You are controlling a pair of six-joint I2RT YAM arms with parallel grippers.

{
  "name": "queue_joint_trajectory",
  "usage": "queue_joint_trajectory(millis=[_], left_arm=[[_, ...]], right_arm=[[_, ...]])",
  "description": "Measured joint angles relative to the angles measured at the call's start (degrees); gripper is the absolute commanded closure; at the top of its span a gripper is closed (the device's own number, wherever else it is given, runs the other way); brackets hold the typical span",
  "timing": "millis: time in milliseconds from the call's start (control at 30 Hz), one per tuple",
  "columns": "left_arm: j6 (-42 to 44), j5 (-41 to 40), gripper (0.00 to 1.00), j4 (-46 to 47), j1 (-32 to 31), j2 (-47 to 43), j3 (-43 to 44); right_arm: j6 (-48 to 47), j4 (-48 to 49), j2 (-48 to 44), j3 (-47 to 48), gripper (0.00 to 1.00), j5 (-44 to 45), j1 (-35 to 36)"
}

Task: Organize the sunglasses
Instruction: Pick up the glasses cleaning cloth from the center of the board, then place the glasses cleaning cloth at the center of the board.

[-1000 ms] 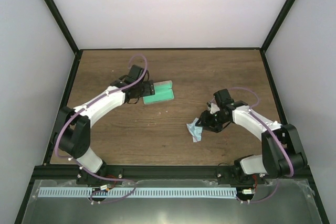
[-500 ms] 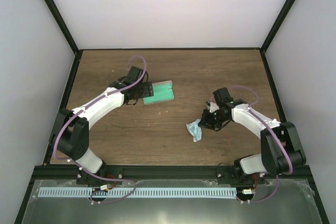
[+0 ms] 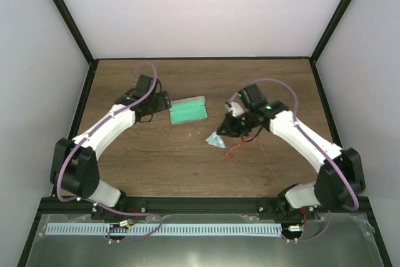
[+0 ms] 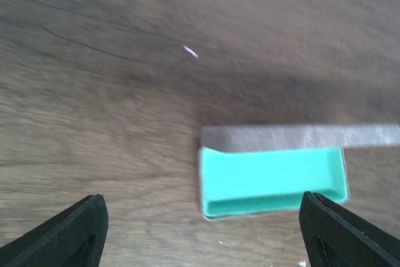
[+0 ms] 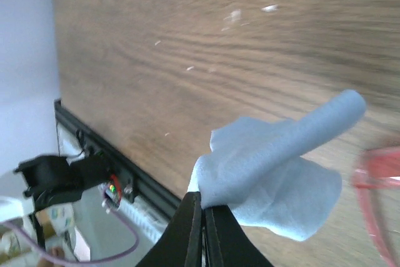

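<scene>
"The right fingers (image 5: pixel 187 229) — pinched tight on the light-blue cloth (image 5: pixel 275 173), aren't they?"

"Yes, clamped on its edge. The left fingers (image 4: pixel 69 236) stand wide apart, holding nothing, just short of the open case (image 4: pixel 272 179)."

"And the sunglasses (image 3: pixel 244 149)?"

"Lying on the table (image 3: pixel 156 161) under the right arm (image 3: pixel 300 136), red frame just beside the cloth — well apart from the case."

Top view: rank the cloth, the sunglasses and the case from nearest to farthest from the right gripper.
From the right gripper:
1. cloth: pinched in the shut jaws, hanging from them.
2. sunglasses: lying free just on the gripper's near side.
3. case: farthest, off to the left, open with the green lining up.
</scene>
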Motion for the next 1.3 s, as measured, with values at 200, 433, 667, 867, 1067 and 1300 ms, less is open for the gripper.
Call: queue_joint_trajectory(millis=[200, 433, 667, 867, 1067, 1300], left_arm=[[-0.5, 0.6, 0.15, -0.2, 6.3, -4.1, -1.3], [-0.4, 0.8, 0.15, -0.9, 7.5, -6.2, -3.6], [-0.4, 0.5, 0.14, -2.3, 8.2, -7.3, -4.8], [-0.4, 0.6, 0.14, -2.6, 8.3, -8.3, -6.9], [-0.4, 0.9, 0.14, -2.6, 8.4, -8.3, -8.3], [-0.5, 2.0, 0.14, -2.1, 8.4, -7.8, -8.5]], right_arm=[[-0.3, 0.1, 9.7, 11.9, 0.99, 0.1, 11.5], [-1.2, 3.0, 17.8, 12.1, 0.99, -3.4, 13.0], [-1.4, 4.9, 26.6, 12.2, 0.99, -5.9, 15.8], [-2.3, 5.2, 29.2, 12.3, 0.56, -3.6, 15.4], [-2.8, 4.8, 29.2, 13.9, 0.47, 1.7, 15.3], [-3.6, 1.5, 27.5, 15.1, 0.51, 11.1, 16.1]])
